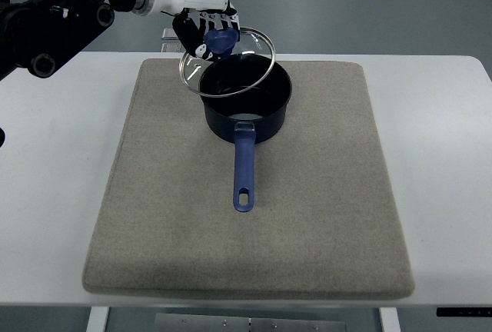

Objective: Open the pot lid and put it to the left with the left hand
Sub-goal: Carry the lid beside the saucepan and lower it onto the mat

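Glass lid [231, 63] is off the pot [247, 101] — lifted, tilted, hanging over the pot's far-left rim. The left hand [204, 32] pinches its blue knob [221, 40]. Opening looks done; what remains is setting the lid down left of the pot, on the mat [154, 194].

pot [246, 105] on mat [307, 217], lid [250, 51] above

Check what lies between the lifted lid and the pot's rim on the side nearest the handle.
Nothing lies there. In the top view the left robot hand holds the glass lid tilted above the pot; the pot's dark interior and some of the mat show through.
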{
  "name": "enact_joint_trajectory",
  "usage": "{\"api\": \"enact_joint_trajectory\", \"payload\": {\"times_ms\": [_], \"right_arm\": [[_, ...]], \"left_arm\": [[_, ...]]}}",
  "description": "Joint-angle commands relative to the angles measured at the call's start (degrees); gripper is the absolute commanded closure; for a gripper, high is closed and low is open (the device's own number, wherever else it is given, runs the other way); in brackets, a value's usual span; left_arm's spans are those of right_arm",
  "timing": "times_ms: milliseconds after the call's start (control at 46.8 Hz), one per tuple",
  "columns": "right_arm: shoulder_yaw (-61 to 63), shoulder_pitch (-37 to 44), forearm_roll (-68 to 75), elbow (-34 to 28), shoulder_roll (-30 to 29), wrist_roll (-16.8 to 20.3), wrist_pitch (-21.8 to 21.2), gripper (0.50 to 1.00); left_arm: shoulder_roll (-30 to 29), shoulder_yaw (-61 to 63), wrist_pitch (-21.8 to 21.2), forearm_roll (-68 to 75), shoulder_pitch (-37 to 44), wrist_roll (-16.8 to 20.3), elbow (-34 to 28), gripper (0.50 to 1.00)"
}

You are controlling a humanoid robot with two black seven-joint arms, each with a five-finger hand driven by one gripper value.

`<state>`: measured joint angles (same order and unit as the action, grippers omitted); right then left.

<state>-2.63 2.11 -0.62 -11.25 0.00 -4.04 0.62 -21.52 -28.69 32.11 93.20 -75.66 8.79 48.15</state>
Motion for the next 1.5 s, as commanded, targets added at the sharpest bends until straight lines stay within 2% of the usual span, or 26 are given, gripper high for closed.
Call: {"api": "enact_joint_trajectory", "payload": {"times_ms": [0, 385, 578, 706, 1048, 1219, 1326, 1433, 1476], "right_arm": [[0.00, 0.00, 0.00, 0.00, 0.00, 0.00, -0.01, 0.583], [0.00, 0.00, 0.00, 0.00, 0.00, 0.00, -0.01, 0.583], [0.00, 0.00, 0.00, 0.00, 0.00, 0.00, -0.01, 0.583], [0.00, 0.00, 0.00, 0.00, 0.00, 0.00, -0.01, 0.583], [0.00, 0.00, 0.00, 0.00, 0.00, 0.00, -0.01, 0.583], [0.00, 0.00, 0.00, 0.00, 0.00, 0.00, -0.01, 0.583], [0.00, 0.00, 0.00, 0.00, 0.00, 0.00, -0.01, 0.583], [0.00, 0.00, 0.00, 0.00, 0.00, 0.00, -0.01, 0.583], [0.00, 0.00, 0.00, 0.00, 0.00, 0.00, -0.01, 0.583]], "left_arm": [[-0.71, 0.04, 0.06, -0.04, -0.02, 0.00, 0.10, 1.000], [-11.08, 0.04, -0.21, 0.14, 4.11, 0.09, 5.55, 1.000], [-13.90, 0.30, -3.80, 0.40, 7.98, 0.18, 5.73, 1.000], [-13.81, 0.65, -7.32, 0.75, 10.97, 0.18, 5.29, 1.000], [-12.23, 2.15, -8.11, 1.54, 14.13, 0.09, 4.41, 1.000], [-11.53, 3.82, -11.36, 1.81, 15.36, 0.09, 3.97, 1.000], [-10.82, 4.43, -11.81, 1.72, 15.45, 0.09, 3.88, 1.000], [-10.82, 4.43, -11.89, 1.54, 15.45, 0.00, 3.97, 0.930], [-10.82, 4.43, -11.89, 1.54, 15.45, 0.00, 3.97, 0.873]]}}
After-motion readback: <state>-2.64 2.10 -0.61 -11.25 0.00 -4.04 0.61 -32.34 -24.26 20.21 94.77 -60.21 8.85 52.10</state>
